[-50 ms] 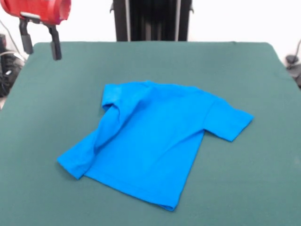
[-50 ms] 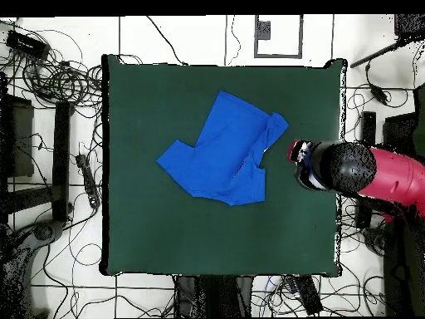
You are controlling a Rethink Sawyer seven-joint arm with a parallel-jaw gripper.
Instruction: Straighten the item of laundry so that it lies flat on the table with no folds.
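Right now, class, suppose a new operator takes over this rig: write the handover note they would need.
End effector: open, empty, raised above the table's edge, well clear of the shirt.
T-shirt: lies mid-table on the green table, plain blue side up; no lettering visible.
Done: body mostly spread, one sleeve lies flat and out to the side.
Left: the body's side below the other sleeve is folded over, with wrinkles running down that side to the hem corner. Pull that fold outward and smooth the side.
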